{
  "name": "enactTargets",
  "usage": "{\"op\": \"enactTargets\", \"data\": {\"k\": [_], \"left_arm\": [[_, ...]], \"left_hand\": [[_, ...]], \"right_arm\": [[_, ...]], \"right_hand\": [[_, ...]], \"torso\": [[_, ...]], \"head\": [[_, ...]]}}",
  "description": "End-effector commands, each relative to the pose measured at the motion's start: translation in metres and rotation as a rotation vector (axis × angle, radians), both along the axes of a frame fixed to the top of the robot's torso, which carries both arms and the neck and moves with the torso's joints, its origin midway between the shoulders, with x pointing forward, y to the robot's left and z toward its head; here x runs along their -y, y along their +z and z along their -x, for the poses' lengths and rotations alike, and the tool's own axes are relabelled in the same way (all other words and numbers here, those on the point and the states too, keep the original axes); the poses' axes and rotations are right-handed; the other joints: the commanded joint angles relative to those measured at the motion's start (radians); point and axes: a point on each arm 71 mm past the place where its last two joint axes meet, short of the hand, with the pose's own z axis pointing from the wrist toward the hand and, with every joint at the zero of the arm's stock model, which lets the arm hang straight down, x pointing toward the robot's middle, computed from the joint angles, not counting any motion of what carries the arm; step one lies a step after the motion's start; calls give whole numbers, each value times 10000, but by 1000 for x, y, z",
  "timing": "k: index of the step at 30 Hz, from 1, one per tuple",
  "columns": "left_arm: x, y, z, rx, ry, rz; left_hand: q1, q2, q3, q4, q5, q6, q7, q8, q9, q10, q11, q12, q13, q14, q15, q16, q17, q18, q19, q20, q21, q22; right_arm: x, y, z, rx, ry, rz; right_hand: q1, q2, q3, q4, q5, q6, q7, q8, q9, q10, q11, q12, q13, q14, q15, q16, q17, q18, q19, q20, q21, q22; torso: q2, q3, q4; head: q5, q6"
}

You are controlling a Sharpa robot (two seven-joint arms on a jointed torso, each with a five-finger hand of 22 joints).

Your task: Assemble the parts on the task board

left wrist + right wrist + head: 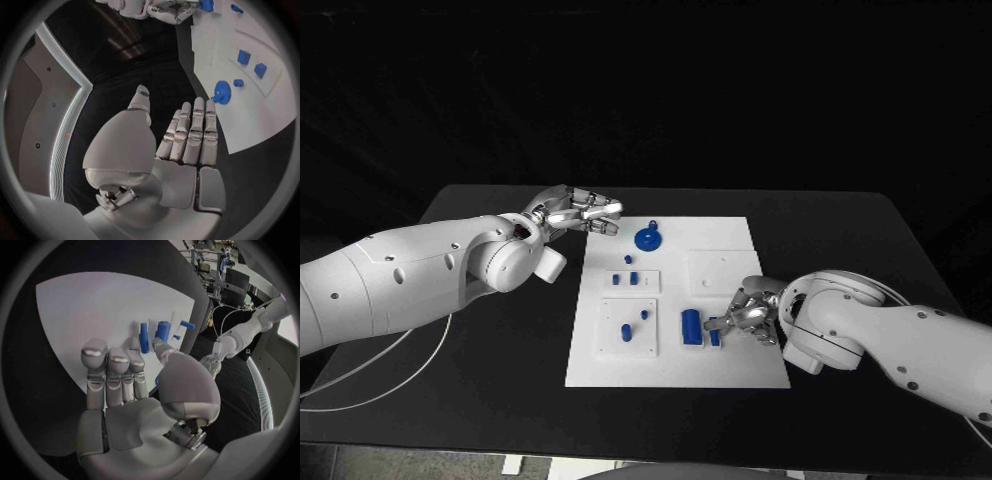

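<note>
Robot hands work at the task board (733, 375).
Left hand (574, 211) empty, fingers straight; right hand (744, 318) hovers with loose fingers beside a blue part (691, 327).

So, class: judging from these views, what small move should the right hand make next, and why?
Probably close its fingers on the slim blue part. The right hand hovers over it with fingers apart, holding nothing, beside the blue cylinder on the task board.
</note>
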Motion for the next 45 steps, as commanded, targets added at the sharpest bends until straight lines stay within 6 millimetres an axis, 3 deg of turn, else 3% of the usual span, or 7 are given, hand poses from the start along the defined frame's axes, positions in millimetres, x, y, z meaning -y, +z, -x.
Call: {"op": "enactTargets", "data": {"k": [1,4,11,21,27,36,45], "left_arm": [[1,0,1,15,-158,-15],[1,0,1,7,-153,-30],[0,0,0,11,-141,-63],[0,0,0,16,-133,-76],[0,0,-1,11,-115,-86],[-2,0,-1,11,-63,-115],[-3,-1,-2,12,-21,-137]], "left_hand": [[18,-48,5,52,-23,-71,-16,-48,-12,-80,-1,-6,10,-60,36,-16,7,-159,58,30,-60,15],[35,-46,9,46,-23,-64,-13,-44,-10,-97,1,-4,11,-73,40,-17,7,-151,59,35,-63,14],[35,-46,9,46,-23,-64,-13,-44,-10,-97,1,-4,11,-73,40,-17,7,-151,59,35,-63,14],[35,-46,9,46,-23,-64,-13,-44,-10,-97,1,-4,11,-73,40,-17,7,-151,59,35,-63,14],[34,-37,12,31,-23,-59,-14,-43,-10,-98,1,-4,11,-73,41,-17,7,-150,58,36,-65,14],[47,-12,22,-30,-21,-68,-15,-46,-11,-103,-1,-3,11,-74,43,-17,7,-149,56,39,-69,13],[56,-5,27,-66,-19,-68,-12,-46,-11,-107,-2,-4,11,-72,40,-16,7,-149,54,38,-71,13]], "right_arm": [[-3,-4,3,-207,247,95],[-2,-4,3,-204,251,90],[-1,-3,3,-170,221,65],[1,-5,0,-187,181,-54],[0,-9,-1,-272,246,-62],[0,-13,1,-486,510,54],[1,-13,1,-422,529,16]], "right_hand": [[63,-116,-447,294,-55,-1,58,-36,-6,-6,-10,-69,-6,29,-49,-49,33,-105,537,-54,-36,890],[322,-179,-627,670,-52,3,63,-28,-3,1,-4,-89,11,31,-48,-67,65,-109,539,-58,-37,893],[572,22,-396,379,-41,19,57,-33,-6,11,-9,-78,24,43,-45,-72,71,-107,538,-48,-40,893],[946,1297,312,-1167,-59,-7,-42,-33,-14,29,-83,-50,70,46,-83,-104,82,-149,536,-83,-17,900],[805,1668,523,-2287,-60,63,-45,-22,-1,48,-90,-32,114,57,-78,-128,92,-190,528,-88,-26,903],[1063,1098,-195,-3018,-21,271,-36,-36,-11,27,-50,-40,127,70,-35,-109,111,-195,508,-45,-35,908],[917,329,-1121,-2021,-57,170,13,-35,-13,-8,-9,-79,81,57,-17,-64,139,-160,504,-26,-17,915]], "torso": [[-6,-4,3],[-7,-7,6],[-1,-5,-5],[4,6,4],[1,5,6],[-2,1,-3],[2,5,2]], "head": [[2,-21],[3,-36],[-7,-29],[-20,-32],[-22,-43],[-22,-67],[-22,-67]]}}
